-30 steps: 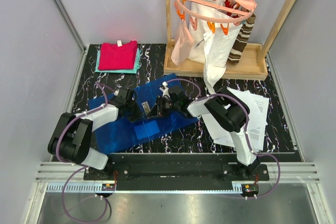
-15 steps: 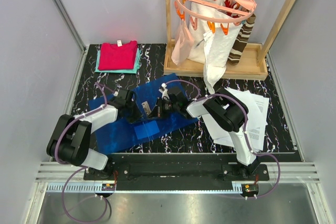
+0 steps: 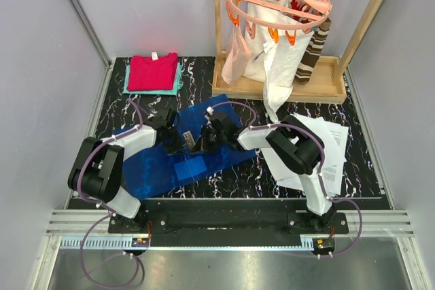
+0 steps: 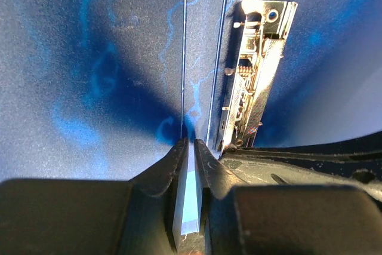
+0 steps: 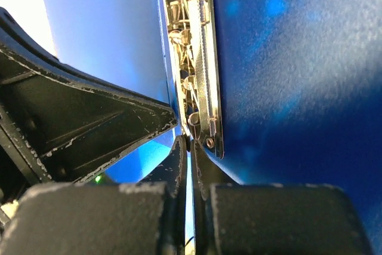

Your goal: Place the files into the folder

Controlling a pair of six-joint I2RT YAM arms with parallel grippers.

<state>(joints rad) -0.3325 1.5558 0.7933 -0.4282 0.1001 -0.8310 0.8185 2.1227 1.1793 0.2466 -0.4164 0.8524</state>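
The folder [image 3: 146,168] lies open and flat on the tabletop [image 3: 231,174], left of centre, and both pincers meet low over its middle. A metal clip [image 4: 250,76] is fixed inside it along the spine.

The left pincer [image 4: 190,143] reaches in from the left. Its jaws are narrow, nipping a thin pale-blue edge that looks like part of the folder. The clip sits just to its right.

The right pincer [image 5: 187,143] comes from the other side with its fingers pressed together. Its tips are against the near end of the clip, but I cannot tell whether they grip any part of it.

The files [image 3: 332,146] lie in a loose fan on the right of the tabletop, partly under the right arm and well apart from both pincers but close beside the folder.

At the far edge, a wooden tray [image 3: 238,89] has white garments [image 3: 279,52] hanging down into it. Folded red and teal cloths [image 3: 153,73] sit in the far left corner.
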